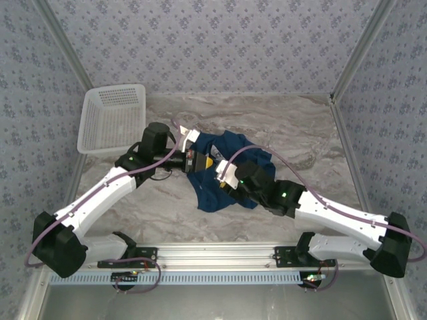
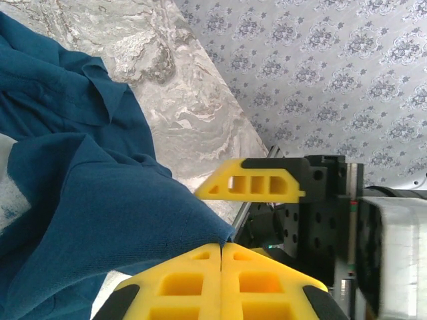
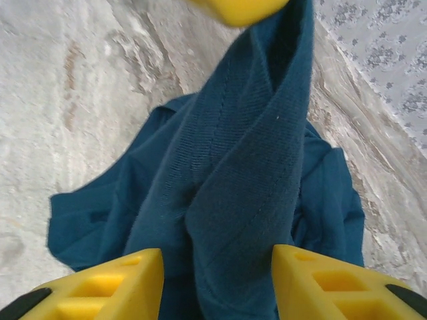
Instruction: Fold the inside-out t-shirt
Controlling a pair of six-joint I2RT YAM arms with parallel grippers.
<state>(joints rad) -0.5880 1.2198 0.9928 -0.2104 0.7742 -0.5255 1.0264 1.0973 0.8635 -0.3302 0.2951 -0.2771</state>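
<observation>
My fingers (image 3: pixel 110 287): two yellow ones at the bottom edge, standing apart.
Between them: a thick folded band of the navy t-shirt (image 3: pixel 240 173) fills the gap; I cannot tell whether I press it.
Band: runs up, drawn tight, to the yellow left finger (image 3: pixel 240 8) at the top edge.
Rest of the t-shirt: lies crumpled on the grey marbled worktop (image 3: pixel 80 100), spreading to both sides behind the band.
Upper right: patterned wall (image 3: pixel 393 53).
</observation>
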